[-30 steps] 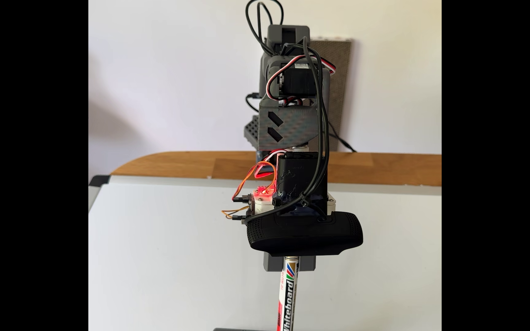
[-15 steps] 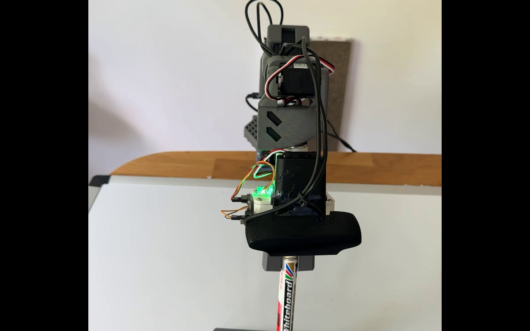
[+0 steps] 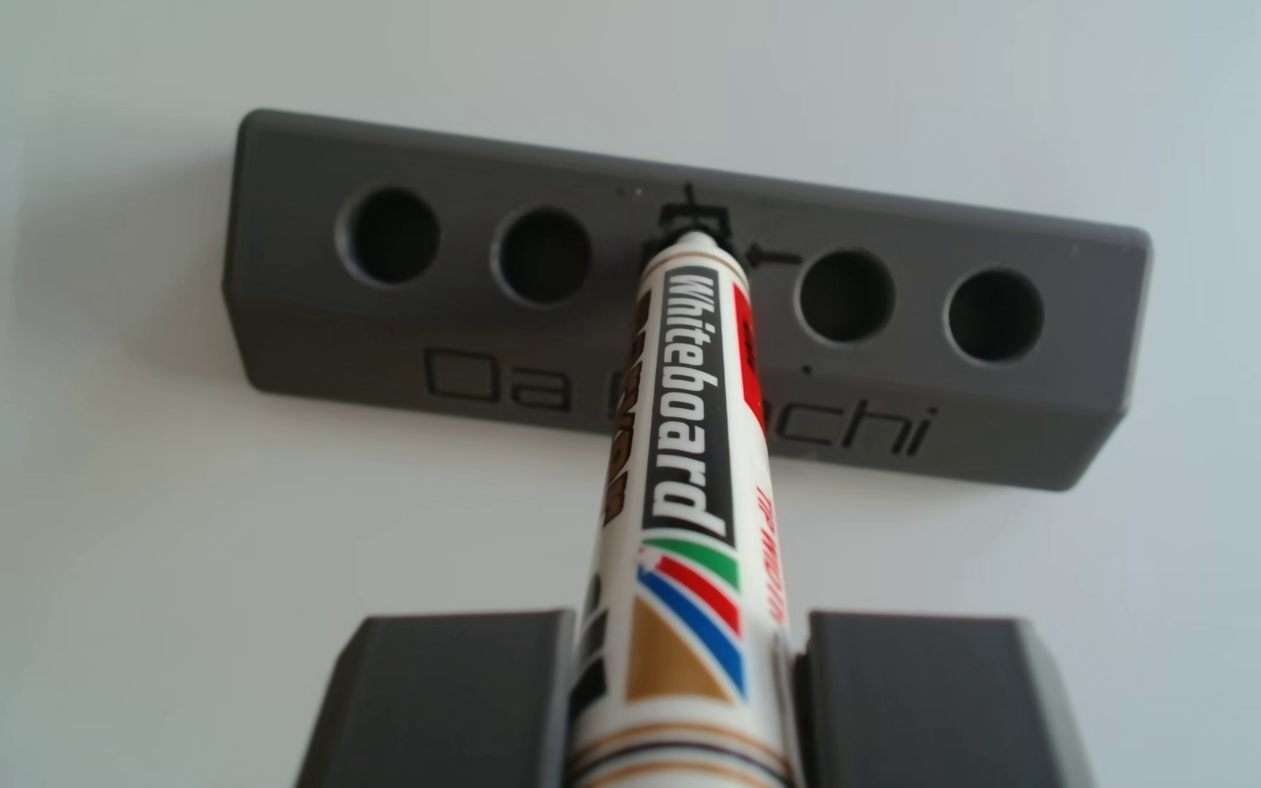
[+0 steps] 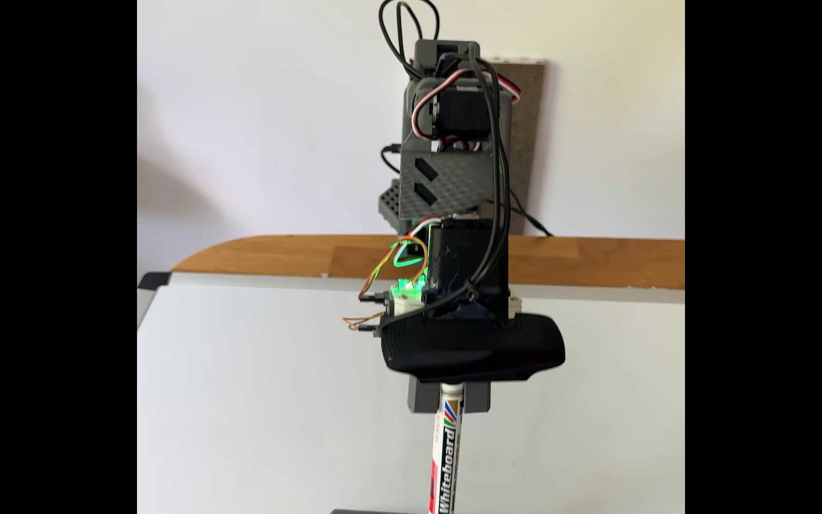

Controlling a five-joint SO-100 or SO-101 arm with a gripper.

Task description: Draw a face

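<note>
My gripper (image 3: 688,644) is shut on a white marker (image 3: 688,394) labelled "Whiteboard", clamped between two grey fingers (image 3: 453,697). The marker's far end sits at the middle hole of a grey holder (image 3: 309,326) engraved "Da Pinchi", with black scribbles round that hole. In the fixed view the gripper (image 4: 450,398) hangs under a black camera (image 4: 473,346) and the marker (image 4: 446,445) points down toward the holder's edge (image 4: 374,511). The holder lies on a whiteboard (image 4: 251,395). The face is out of view.
The holder has other open holes (image 3: 392,235) on both sides of the marker. A wooden table edge (image 4: 275,257) runs behind the whiteboard. Cables (image 4: 498,197) hang along the arm, and a grey panel (image 4: 527,148) leans on the back wall.
The arm has risen a little, carrying the gripper, the camera and the marker upward. The light on the small board went from red to green.
</note>
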